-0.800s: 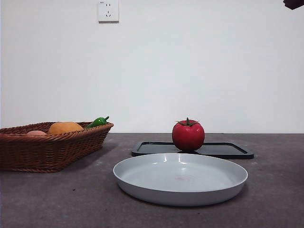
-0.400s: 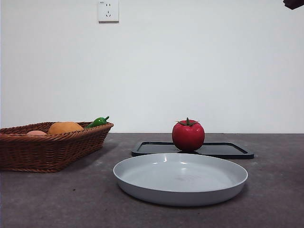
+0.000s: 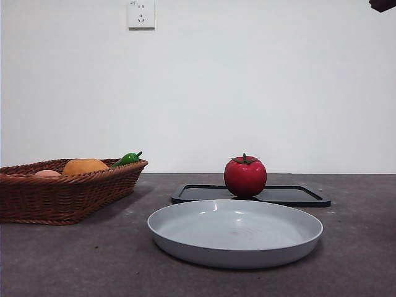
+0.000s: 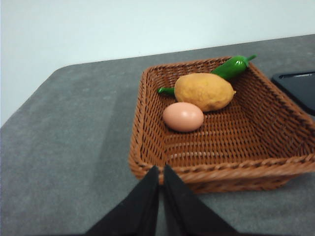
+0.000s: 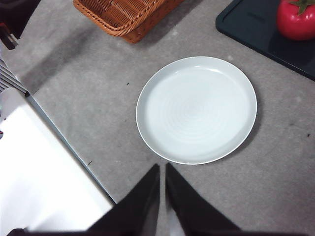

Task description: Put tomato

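right arm parked high, left arm moving lower down. left gripper (image 4: 158, 189) closed, empty, above the basket (image 4: 147, 93) edge. right gripper (image 5: 162, 189) closed, empty, over bare table beside the plate (image 5: 147, 83). tomato (image 3: 245, 176) upright on the black tray (image 3: 297, 196) behind the plate, untouched.

The tomato (image 3: 245, 177) stands alone on the black tray (image 3: 297, 195), open air above it and on both sides, with only the wall behind. At its six o'clock the low grey plate (image 3: 235, 232) lies on the table (image 3: 359, 247), its rim too shallow to block a reach over it. The wicker basket (image 3: 68, 192) sits well off at nine o'clock. One dark arm tip (image 3: 382, 5) hangs far away at one o'clock.
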Controlling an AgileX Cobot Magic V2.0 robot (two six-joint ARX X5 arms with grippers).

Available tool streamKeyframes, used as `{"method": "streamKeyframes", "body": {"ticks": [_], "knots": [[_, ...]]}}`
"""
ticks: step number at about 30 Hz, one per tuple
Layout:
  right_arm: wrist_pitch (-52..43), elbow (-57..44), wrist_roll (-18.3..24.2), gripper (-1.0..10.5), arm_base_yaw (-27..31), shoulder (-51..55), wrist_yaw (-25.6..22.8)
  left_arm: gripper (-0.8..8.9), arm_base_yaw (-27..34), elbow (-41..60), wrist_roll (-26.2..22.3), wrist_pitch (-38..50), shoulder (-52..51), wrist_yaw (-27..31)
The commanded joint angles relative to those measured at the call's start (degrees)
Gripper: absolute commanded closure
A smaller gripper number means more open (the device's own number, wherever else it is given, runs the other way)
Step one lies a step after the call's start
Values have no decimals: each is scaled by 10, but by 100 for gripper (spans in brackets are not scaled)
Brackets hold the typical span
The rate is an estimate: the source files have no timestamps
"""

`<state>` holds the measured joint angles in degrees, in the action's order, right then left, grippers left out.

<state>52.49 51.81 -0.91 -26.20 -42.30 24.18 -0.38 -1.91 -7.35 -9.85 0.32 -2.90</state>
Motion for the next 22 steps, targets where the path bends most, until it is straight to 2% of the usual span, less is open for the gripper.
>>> {"method": "streamKeyframes", "body": {"ticks": [1, 5, 22], "knots": [[-4, 5, -5, 941, -3, -2, 0, 798, 1, 7, 10, -12, -2, 2], [-4, 5, -5, 940, -3, -2, 0, 798, 1, 8, 25, -21, -2, 2], [-4, 5, -5, 940, -3, -2, 0, 798, 1, 8, 25, -22, -2, 2]]}}
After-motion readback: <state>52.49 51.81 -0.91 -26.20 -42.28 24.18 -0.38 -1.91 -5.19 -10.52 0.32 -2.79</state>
